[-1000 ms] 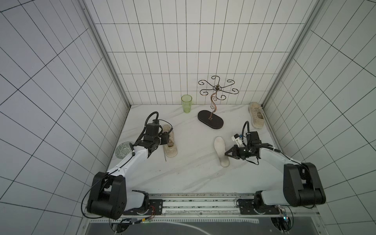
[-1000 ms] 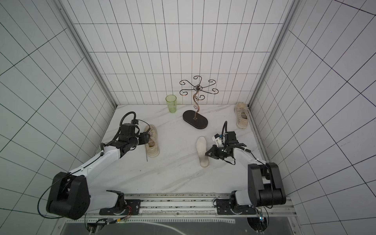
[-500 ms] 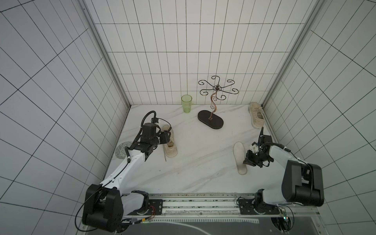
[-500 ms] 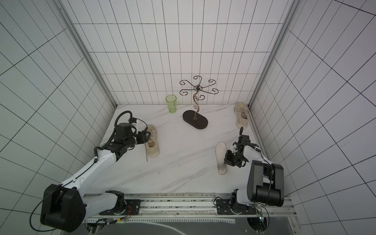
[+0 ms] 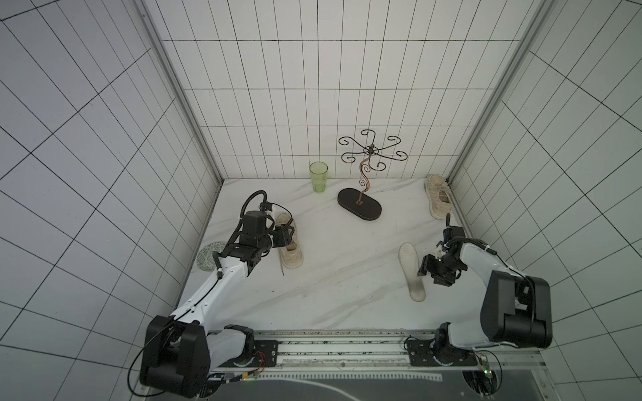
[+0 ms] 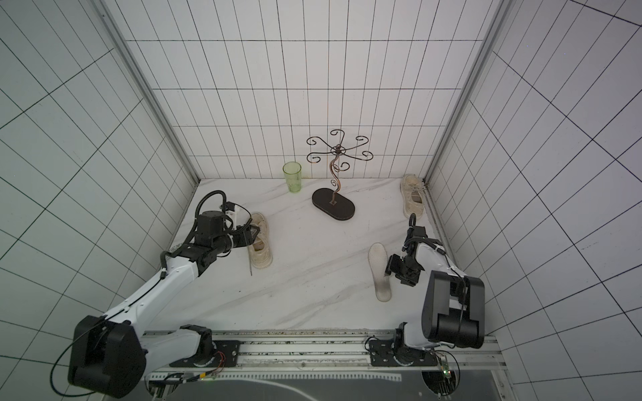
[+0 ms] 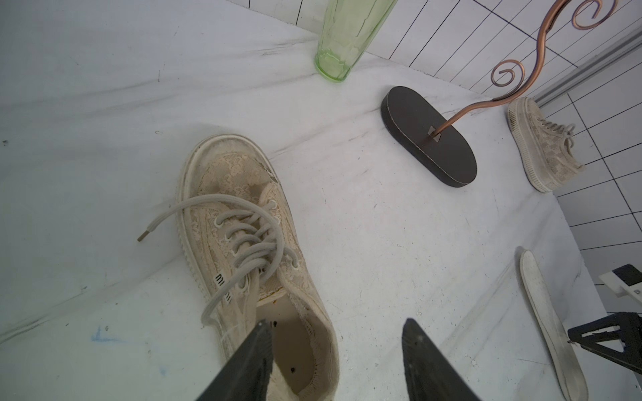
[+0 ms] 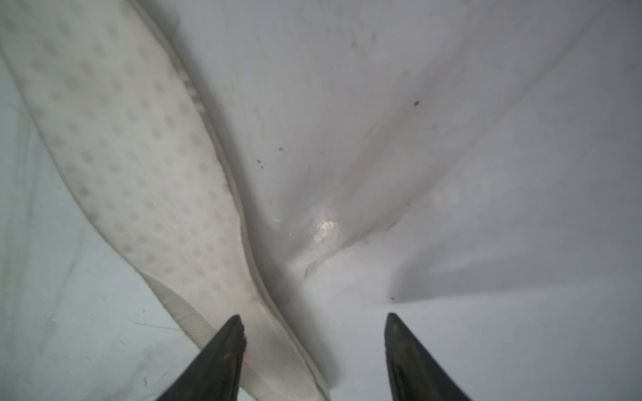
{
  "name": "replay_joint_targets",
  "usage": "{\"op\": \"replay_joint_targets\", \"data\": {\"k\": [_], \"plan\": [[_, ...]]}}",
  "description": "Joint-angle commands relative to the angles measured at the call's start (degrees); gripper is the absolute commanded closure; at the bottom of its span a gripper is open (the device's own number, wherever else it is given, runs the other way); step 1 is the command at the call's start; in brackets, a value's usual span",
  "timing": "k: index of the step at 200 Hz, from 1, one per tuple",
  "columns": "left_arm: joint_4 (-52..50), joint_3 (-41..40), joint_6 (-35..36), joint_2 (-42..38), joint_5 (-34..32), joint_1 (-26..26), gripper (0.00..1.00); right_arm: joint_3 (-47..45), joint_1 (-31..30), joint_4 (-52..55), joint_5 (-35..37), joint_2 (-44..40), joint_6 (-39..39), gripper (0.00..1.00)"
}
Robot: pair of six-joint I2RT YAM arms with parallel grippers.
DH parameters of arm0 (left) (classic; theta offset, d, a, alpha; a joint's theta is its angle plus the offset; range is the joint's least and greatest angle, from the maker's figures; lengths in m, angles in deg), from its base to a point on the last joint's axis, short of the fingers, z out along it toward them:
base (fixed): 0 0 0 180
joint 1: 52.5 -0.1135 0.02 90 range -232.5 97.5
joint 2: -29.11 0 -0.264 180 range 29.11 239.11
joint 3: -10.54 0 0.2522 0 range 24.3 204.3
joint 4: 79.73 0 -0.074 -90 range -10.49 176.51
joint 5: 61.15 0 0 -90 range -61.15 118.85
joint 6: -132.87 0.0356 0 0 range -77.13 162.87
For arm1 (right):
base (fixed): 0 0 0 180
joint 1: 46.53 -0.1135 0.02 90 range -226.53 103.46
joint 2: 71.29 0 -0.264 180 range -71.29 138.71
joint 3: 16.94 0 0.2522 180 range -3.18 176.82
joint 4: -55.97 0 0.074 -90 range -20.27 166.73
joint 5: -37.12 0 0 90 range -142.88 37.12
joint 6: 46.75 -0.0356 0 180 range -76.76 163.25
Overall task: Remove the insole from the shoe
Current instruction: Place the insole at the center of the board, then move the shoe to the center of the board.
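The beige lace-up shoe [image 5: 291,247] lies on the left of the white table, also seen in a top view [image 6: 261,247] and in the left wrist view [image 7: 243,215]. My left gripper [image 7: 336,323] stands open at its heel: one finger is over the shoe's mouth, the other is outside it. The white insole [image 5: 411,272] lies flat on the table at the right, out of the shoe, showing its dotted face in the right wrist view [image 8: 132,149]. My right gripper [image 8: 312,317] is open beside it, one fingertip over the insole's edge, nothing gripped.
A green glass [image 5: 318,177] and a dark oval-based wire stand [image 5: 359,206] are at the back. A second beige shoe [image 5: 438,198] lies in the back right corner. A round patterned disc [image 5: 209,256] sits at the left wall.
My right gripper carried the insole from the table's middle to the right, then opened, and the insole now lies free. The left gripper stayed at the shoe's heel.
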Motion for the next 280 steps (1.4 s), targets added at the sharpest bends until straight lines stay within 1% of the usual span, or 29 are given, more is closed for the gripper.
{"op": "replay_joint_targets", "data": {"k": [1,19,36,52,63,74,100,114,124,140,153,163,186,204,230,251,280], "plan": [[2.5,-1.7,-0.4,-0.9,3.1,-0.1,0.41,9.5,-3.3,2.4,5.4,-5.1,-0.5,0.33],[3.6,-2.7,-0.7,-0.8,4.3,1.0,0.41,13.6,-8.1,2.2,4.6,-5.0,-1.0,0.33],[3.7,-2.8,-0.1,-0.9,3.3,4.2,0.41,15.6,-12.7,-1.0,4.5,-4.1,-1.8,0.32],[4.7,-3.2,-1.1,-0.5,2.9,7.3,0.41,15.7,-15.0,-5.6,2.8,-3.5,-2.4,0.32],[5.4,-3.2,-2.4,0.2,2.0,10.1,0.4,14.9,-15.9,-9.3,1.4,-3.3,-2.5,0.32],[6.6,-3.1,-3.3,1.4,0.5,14.0,0.4,14.1,-16.6,-12.7,0.5,-3.0,-2.4,0.32],[7.6,-1.5,-7.5,6.6,-5.2,23.4,0.4,13.3,-17.1,-16.5,-2.3,-1.2,-1.1,0.32],[9.2,-2.0,-11.1,9.8,-7.5,26.5,0.4,12.9,-17.1,-17.5,-3.7,-0.3,-0.3,0.32],[10.4,-2.6,-13.6,12.1,-8.8,27.5,0.4,12.9,-17.0,-17.9,-4.7,0.2,0.4,0.32],[10.5,-3.6,-17.0,14.6,-12.3,27.5,0.4,13.1,-17.0,-18.3,-6.0,0.6,1.5,0.32],[9.0,-4.0,-18.1,15.3,-16.8,27.1,0.39,13.3,-17.1,-18.2,-6.5,0.8,2.6,0.32],[8.2,-3.9,-18.3,15.7,-19.1,26.0,0.39,13.5,-17.0,-18.1,-6.8,1.0,3.2,0.32],[7.4,-3.3,-18.8,17.7,-19.1,20.7,0.39,13.6,-16.9,-18.2,-8.9,1.1,3.8,0.32],[3.9,-0.7,-17.1,19.1,-22.7,17.9,0.39,13.5,-16.8,-18.7,-10.7,1.2,3.8,0.32],[0.0,4.1,-13.0,21.6,-30.4,16.5,0.39,12.8,-16.8,-19.5,-11.8,1.2,3.9,0.32],[-1.9,8.0,-11.3,26.2,-30.7,13.5,0.39,12.1,-16.8,-19.9,-12.7,1.4,4.1,0.32],[-1.8,13.0,-8.8,32.1,-31.6,8.9,0.39,11.1,-16.8,-19.9,-13.3,1.3,4.7,0.32]]}}
